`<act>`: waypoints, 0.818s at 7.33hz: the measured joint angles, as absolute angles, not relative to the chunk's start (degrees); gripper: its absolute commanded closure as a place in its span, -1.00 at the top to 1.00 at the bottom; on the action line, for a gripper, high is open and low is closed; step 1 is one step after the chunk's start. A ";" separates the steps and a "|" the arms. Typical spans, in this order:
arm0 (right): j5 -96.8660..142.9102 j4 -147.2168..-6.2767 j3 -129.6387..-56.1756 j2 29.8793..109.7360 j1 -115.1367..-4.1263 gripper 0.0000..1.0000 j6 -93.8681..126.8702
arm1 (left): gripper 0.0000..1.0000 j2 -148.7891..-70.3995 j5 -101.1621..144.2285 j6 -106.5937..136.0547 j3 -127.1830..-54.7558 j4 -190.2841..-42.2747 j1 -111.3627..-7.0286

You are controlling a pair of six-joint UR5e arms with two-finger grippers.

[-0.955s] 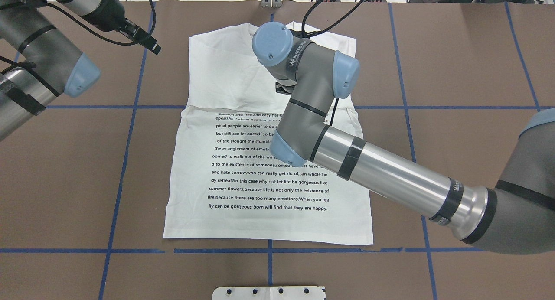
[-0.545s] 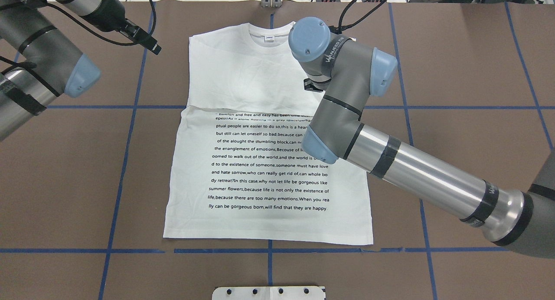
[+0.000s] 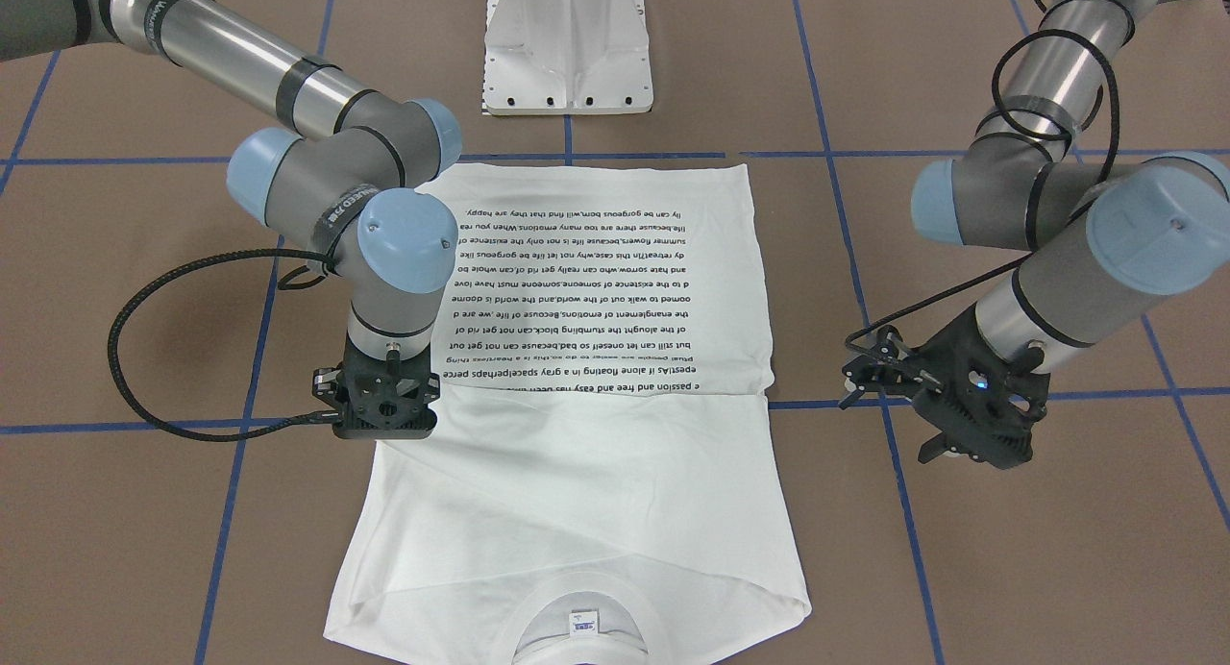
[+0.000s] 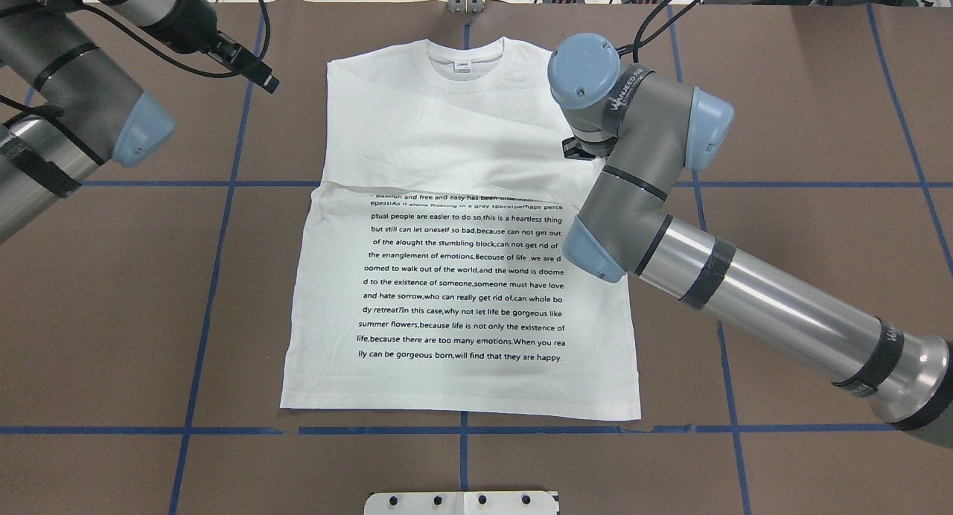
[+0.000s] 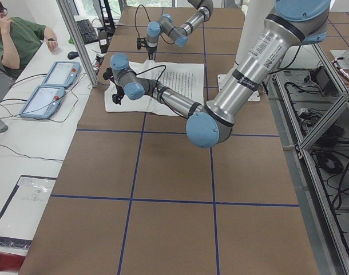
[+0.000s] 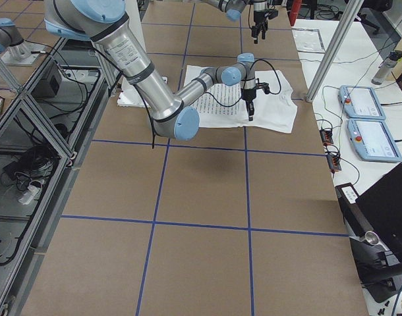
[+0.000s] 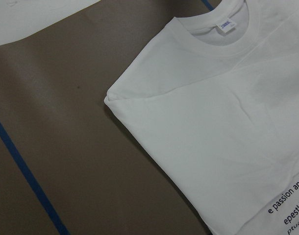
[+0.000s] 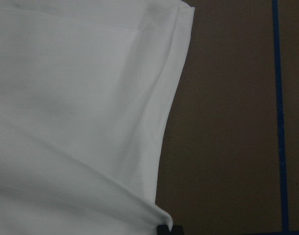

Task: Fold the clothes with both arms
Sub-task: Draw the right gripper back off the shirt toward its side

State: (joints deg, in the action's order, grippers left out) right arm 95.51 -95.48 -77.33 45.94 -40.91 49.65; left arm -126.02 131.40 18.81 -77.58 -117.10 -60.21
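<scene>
Seen from across the table (image 3: pixel 144 550), the white shirt (image 3: pixel 577 492) lies flat in the middle, print side up, its sleeves tucked out of sight so that it forms a long rectangle. The black text (image 3: pixel 577 290) fills the half nearer the robot. A crease (image 3: pixel 615 393) runs across at the text's far end, and the collar (image 3: pixel 578 604) with its small label (image 3: pixel 582 623) points away from the robot. The right arm (image 3: pixel 317 180) bends down, and the right gripper (image 3: pixel 382 410) hangs over the shirt's side edge at the crease. The left arm (image 3: pixel 1047 194) slants down, and the left gripper (image 3: pixel 947 410) hangs tilted over bare table, apart from the cloth.

From overhead, the right wrist covers most of its gripper. The left gripper shows as a black bar near the shirt's shoulder corner. The left gripper is spread and the right one is closed.

In the two side views the shirt lies far up the table. The right gripper points down at a tilt at its edge.

The left wrist camera shows the collar, the label and a folded shoulder corner beside a blue tape line (image 7: pixel 27 166).

The right wrist camera shows the shirt's edge pinched and raised by the fingertips.
</scene>
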 measured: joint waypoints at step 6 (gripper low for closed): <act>109.44 -85.94 -86.50 53.49 -44.16 1.00 53.51 | 1.00 -122.59 130.90 25.22 -82.71 -116.96 -59.78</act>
State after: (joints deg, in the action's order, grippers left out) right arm 109.44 -85.94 -86.50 53.49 -44.16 53.51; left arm -122.59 130.90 25.22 -82.71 -116.96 -59.78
